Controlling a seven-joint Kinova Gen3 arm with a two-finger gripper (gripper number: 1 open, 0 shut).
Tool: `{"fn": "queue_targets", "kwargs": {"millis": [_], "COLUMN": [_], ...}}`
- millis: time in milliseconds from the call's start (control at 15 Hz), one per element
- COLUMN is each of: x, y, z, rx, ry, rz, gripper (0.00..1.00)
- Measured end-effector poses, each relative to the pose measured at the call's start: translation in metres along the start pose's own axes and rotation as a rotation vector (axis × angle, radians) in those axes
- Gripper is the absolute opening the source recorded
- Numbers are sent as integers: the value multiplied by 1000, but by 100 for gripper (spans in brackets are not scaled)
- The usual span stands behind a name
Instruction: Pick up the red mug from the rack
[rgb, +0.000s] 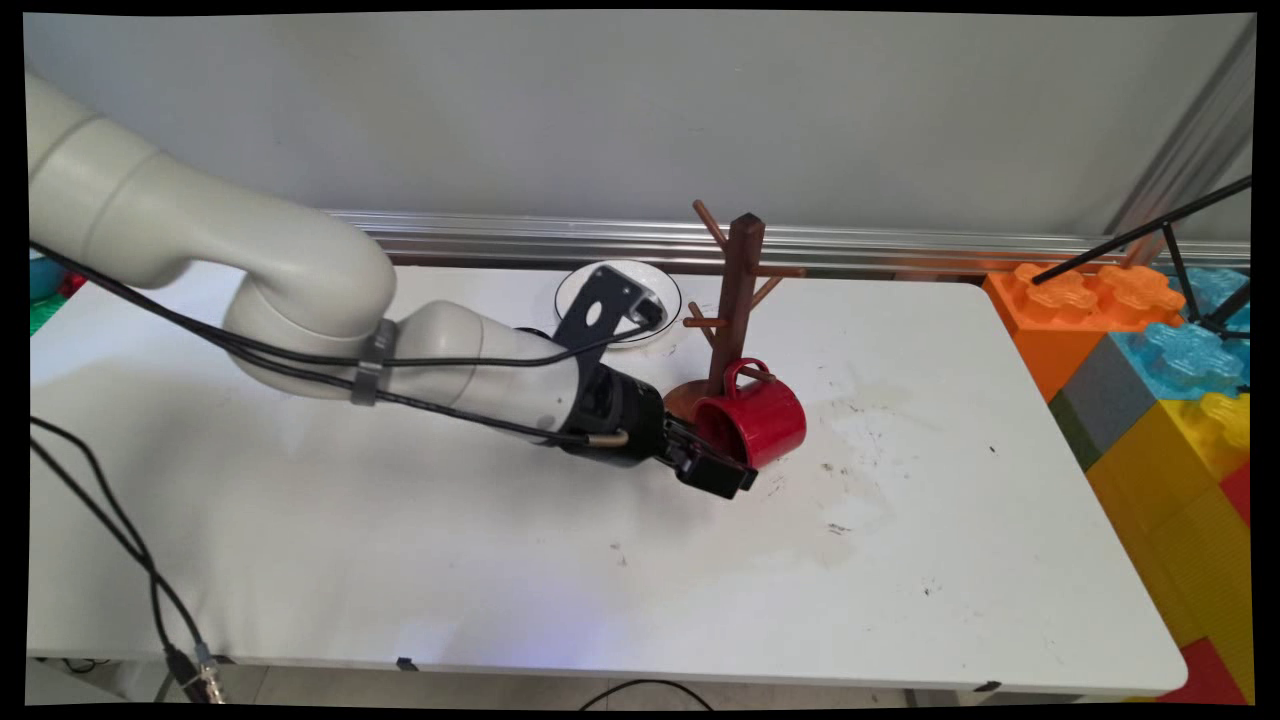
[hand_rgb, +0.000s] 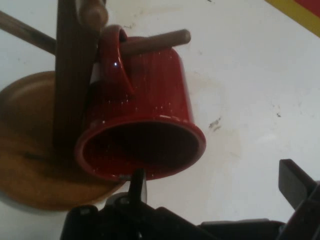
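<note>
**Table, mug tree and red mug: items as they stand**

Setting: white table (rgb: 500, 560) against a pale wall, its surface scuffed and stained right of centre. Oversized toy building blocks (rgb: 1150, 370), orange, blue and yellow, are stacked off the table's right end.

1. Kinova arm, white, entering from the upper left and reaching low across the table, black cables strapped along it.
2. Mug tree (rgb: 742, 290), dark brown wood, upright post with slanted pegs on a round base, standing toward the far middle of the table.
3. White plate (rgb: 665, 290), just behind and left of the tree, partly hidden by the arm's camera bracket.
4. Red mug (hand_rgb: 145, 115), glossy ceramic, hung by its handle on a low peg, mouth tilted down toward the gripper and the tree's base. Judged rigid, moderately heavy, slick-glazed and breakable; the rim wall looks the best place to pinch, the handle being taken up by the peg.
5. Gripper (rgb: 722, 462), black, two-fingered, spread wide and holding nothing. In the hand view one finger (hand_rgb: 136, 184) sits right at the mug's lower rim, the other well to the side over bare table.
</note>
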Motion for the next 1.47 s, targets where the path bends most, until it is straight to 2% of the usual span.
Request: {"fn": "queue_targets", "kwargs": {"millis": [333, 1467], "x": [-8, -32], "y": [-2, -14], "z": [20, 75], "rx": [-5, -5], "ry": [12, 136], "rz": [-7, -4], "gripper": [100, 100]}}
